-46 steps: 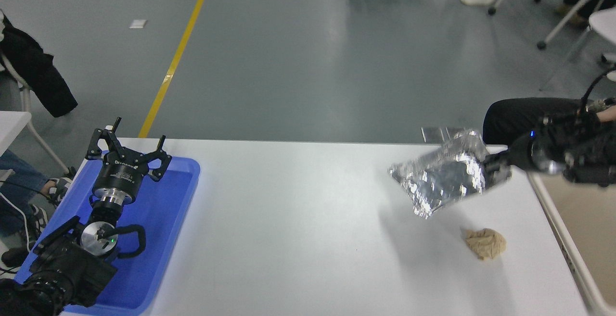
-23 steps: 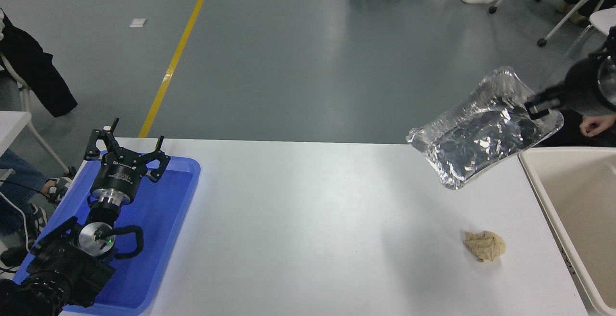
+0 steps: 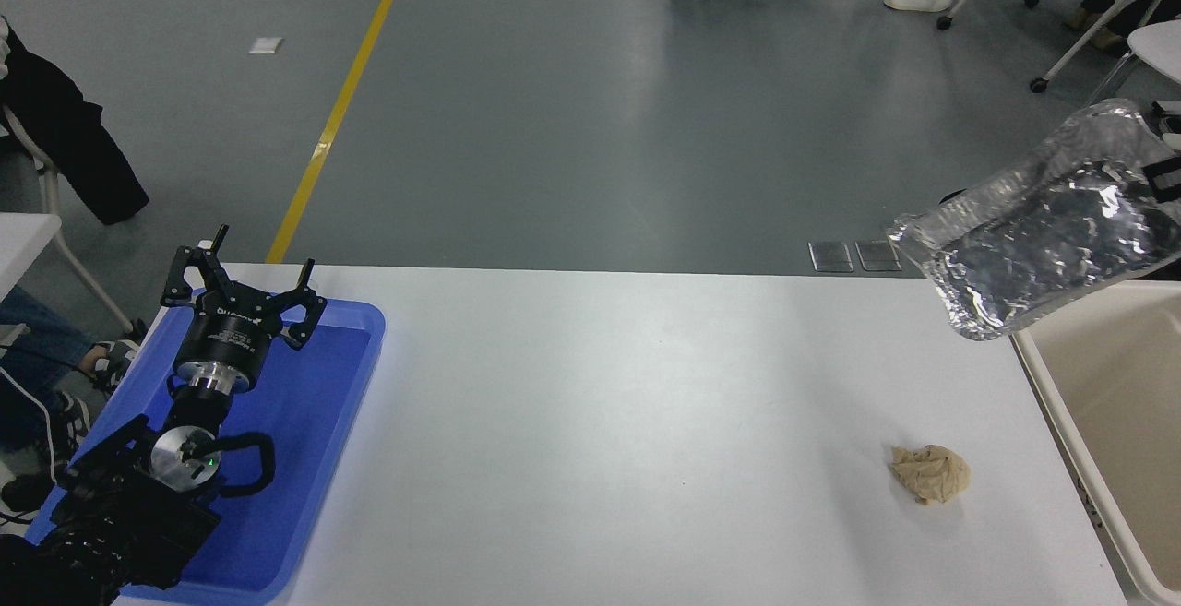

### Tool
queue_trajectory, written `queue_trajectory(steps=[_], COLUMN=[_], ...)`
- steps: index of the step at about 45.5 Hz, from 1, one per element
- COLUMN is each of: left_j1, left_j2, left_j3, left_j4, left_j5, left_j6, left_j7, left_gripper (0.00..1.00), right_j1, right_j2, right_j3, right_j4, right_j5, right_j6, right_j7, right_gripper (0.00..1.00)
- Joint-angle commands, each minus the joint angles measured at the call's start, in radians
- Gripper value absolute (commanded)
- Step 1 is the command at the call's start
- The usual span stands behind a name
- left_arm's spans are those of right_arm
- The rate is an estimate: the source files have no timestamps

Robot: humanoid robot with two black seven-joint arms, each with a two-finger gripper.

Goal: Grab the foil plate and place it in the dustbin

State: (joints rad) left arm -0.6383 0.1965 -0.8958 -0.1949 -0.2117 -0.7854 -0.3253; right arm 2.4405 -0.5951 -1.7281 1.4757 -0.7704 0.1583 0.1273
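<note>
The foil plate [image 3: 1043, 232], shiny and crinkled, hangs tilted in the air above the table's far right corner, partly over the far edge of the beige dustbin [image 3: 1121, 385]. My right gripper [image 3: 1168, 166] shows only as a black tip at the picture's right edge, shut on the plate's right rim. The rest of the right arm is out of view. My left gripper [image 3: 244, 267] is open and parked over the blue tray at the lower left.
A crumpled tan paper ball [image 3: 930, 473] lies on the white table [image 3: 600, 421] near the front right. The shallow blue tray [image 3: 314, 421] sits at the left. A seated person is at the left edge; chairs and people's feet are at the top.
My right gripper has carried the foil plate up and to the right, from above the table to over the dustbin's edge. The arm has mostly left the picture. The left arm has not moved.
</note>
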Motion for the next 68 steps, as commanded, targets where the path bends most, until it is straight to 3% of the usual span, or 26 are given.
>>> queue_trajectory(steps=[1,14,26,39,52,56,65,66,68], left_j1=[0.000,0.000,0.000,0.000,0.000,0.000,0.000,0.000,0.000], left_j2=[0.000,0.000,-0.002,-0.002,-0.002,-0.002,-0.002,-0.002,-0.002], left_j3=[0.001,0.000,0.002,0.002,0.002,0.002,0.002,0.002,0.002], left_j4=[0.000,0.000,0.000,0.000,0.000,0.000,0.000,0.000,0.000], left_j5=[0.000,0.000,0.000,0.000,0.000,0.000,0.000,0.000,0.000], left_j6=[0.000,0.000,0.000,0.000,0.000,0.000,0.000,0.000,0.000], left_j7=[0.000,-0.001,-0.001,-0.001,-0.003,-0.003,-0.004,-0.004,-0.004], left_gripper=[1.00,1.00,1.00,1.00,1.00,1.00,1.00,1.00,1.00], right_j1=[-0.123,-0.466,-0.964,-1.489,-1.675,-1.696,-1.741,-1.744,-1.746], right_j2=[-0.228,-0.456,-0.483,-0.309,-0.147,-0.137,-0.098,-0.097,-0.094], right_j3=[-0.028,0.217,0.550,0.875,0.924,0.929,0.955,0.958,0.964], right_j4=[-0.218,-0.491,-0.663,-0.969,-1.160,-1.163,-1.181,-1.184,-1.189], right_j5=[-0.101,-0.112,-0.086,0.161,0.433,0.470,0.488,0.488,0.488], right_j6=[-0.003,-0.031,-0.242,-0.336,-0.336,-0.341,-0.344,-0.344,-0.344], right_j7=[-0.002,-0.002,-0.006,-0.006,-0.024,-0.046,-0.048,-0.048,-0.048], right_gripper=[0.00,0.00,0.00,0.00,0.00,0.00,0.00,0.02,0.25])
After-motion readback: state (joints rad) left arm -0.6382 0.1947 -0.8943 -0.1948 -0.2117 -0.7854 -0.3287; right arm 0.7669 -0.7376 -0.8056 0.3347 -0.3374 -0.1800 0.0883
